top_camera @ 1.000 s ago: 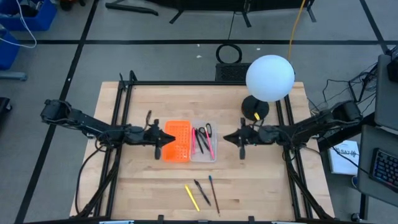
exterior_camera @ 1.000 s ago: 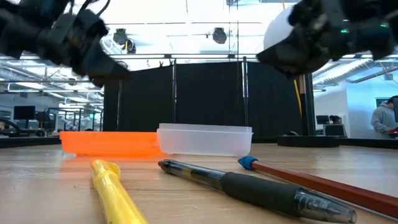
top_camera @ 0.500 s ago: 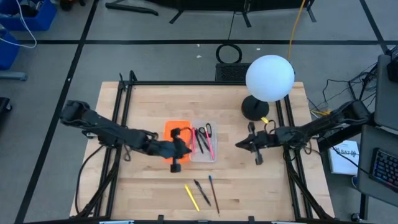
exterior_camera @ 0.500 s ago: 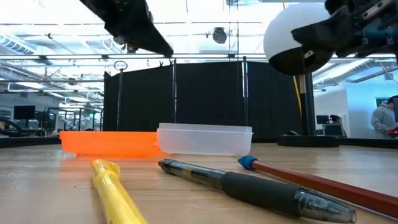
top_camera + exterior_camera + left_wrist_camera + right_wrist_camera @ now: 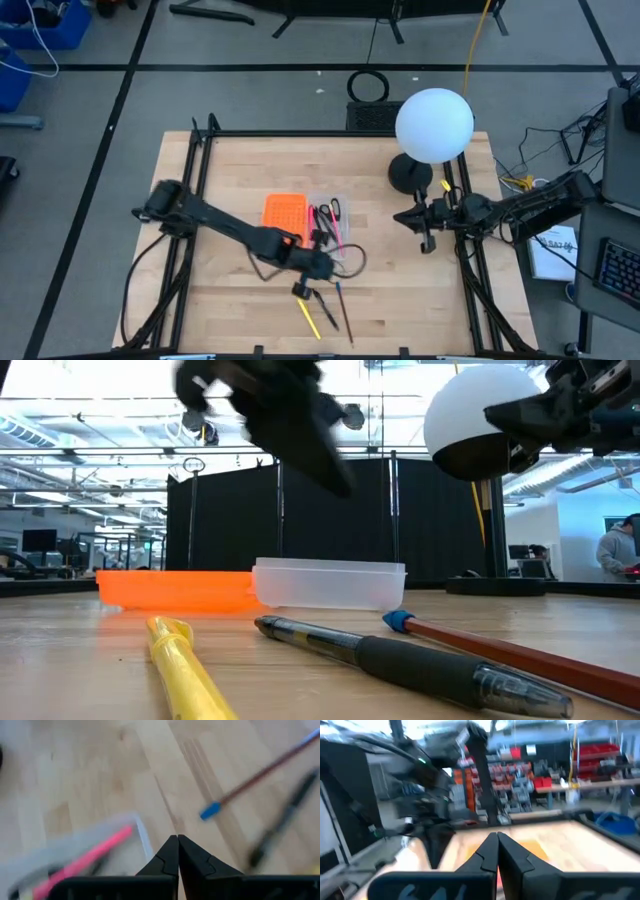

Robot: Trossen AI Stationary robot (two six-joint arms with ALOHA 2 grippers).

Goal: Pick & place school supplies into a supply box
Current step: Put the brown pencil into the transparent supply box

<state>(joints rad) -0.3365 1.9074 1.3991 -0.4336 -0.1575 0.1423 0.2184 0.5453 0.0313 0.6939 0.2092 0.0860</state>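
Wooden table: the clenched, empty left gripper is positioned above loose pens near the supply box. The right gripper, also clenched, is held far right.

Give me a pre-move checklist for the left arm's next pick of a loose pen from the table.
1. Left gripper above the loose yellow pen, black pen and blue-tipped pencil: ok.
2. Left gripper open for a pick: not ok, shut.
3. Left gripper empty: ok.
4. Supply box open: ok.
5. Right gripper out of the way, shut, by the table's right edge: ok.
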